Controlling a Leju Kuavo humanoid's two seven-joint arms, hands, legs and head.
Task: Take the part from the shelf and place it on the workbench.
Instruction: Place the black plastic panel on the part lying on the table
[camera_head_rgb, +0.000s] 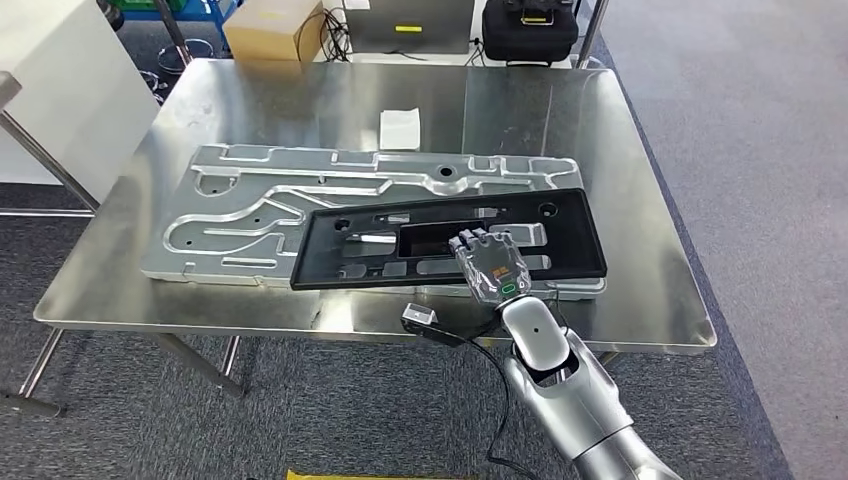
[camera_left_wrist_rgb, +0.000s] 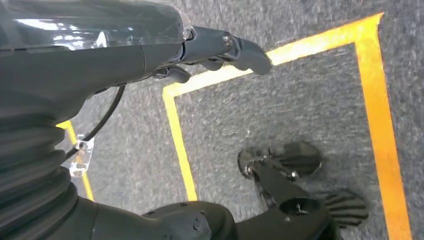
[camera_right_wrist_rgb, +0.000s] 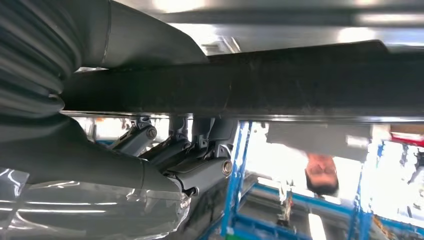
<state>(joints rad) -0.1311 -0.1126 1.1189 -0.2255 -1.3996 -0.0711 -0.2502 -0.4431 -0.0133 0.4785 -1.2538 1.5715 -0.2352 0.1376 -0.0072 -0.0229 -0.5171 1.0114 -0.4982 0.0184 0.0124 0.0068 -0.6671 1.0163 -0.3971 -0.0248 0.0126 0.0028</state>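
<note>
Silver and jointed, the right arm (camera_head_rgb: 560, 385) rises from the lower edge of the head view, ending in the right hand (camera_head_rgb: 492, 265), which grips the near edge of the long flat black plastic panel (camera_head_rgb: 450, 240); the right wrist view shows the thumb on one face of that edge and the dark fingers (camera_right_wrist_rgb: 172, 152) curled against the other. This panel is a rectangular frame with rounded corners, a large oblong opening in the middle and smaller cut-outs and holes around it. It is held slightly askew above the workbench, over the near right part of a larger machined aluminium plate (camera_head_rgb: 250, 215) with curving channels milled into it.

The plate sits on the shiny stainless-steel workbench (camera_head_rgb: 650, 270), along with a small white folded cloth or paper (camera_head_rgb: 400, 128) further back. Grey carpet (camera_head_rgb: 760, 130) surrounds the bench (a cardboard box (camera_head_rgb: 272, 28) and a black case (camera_head_rgb: 530, 30) stand beyond its far edge).

Hanging over carpet marked with yellow tape lines (camera_left_wrist_rgb: 380, 110), the left hand (camera_left_wrist_rgb: 210, 50) holds nothing, its fingers loosely extended.
</note>
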